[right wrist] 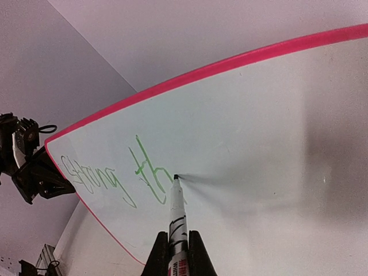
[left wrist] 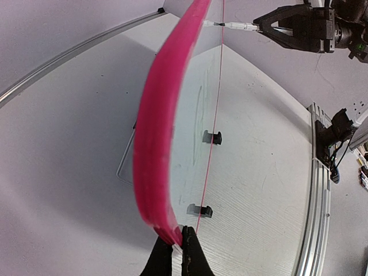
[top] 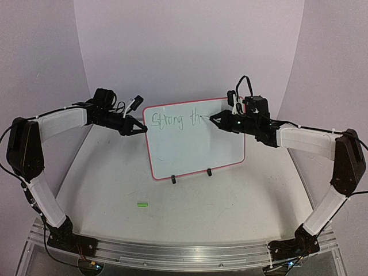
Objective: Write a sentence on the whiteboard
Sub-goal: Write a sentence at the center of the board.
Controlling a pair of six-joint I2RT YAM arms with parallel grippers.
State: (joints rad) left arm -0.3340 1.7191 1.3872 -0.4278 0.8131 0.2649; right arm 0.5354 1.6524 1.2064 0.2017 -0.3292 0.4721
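The glossy white, pink-framed rectangular whiteboard [top: 195, 144] stands upright on the pale counter [top: 241, 198]. The left claw [top: 144, 129] pinches its left frame edge. The right claw [top: 213, 118] grips a white marker [right wrist: 176, 210], tip touching the board beside green writing [top: 172, 121].

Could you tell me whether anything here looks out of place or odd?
Only a small green piece, possibly a marker cap, lying loose on the table in front of the whiteboard. The board itself stands upright, pinched by the left gripper.
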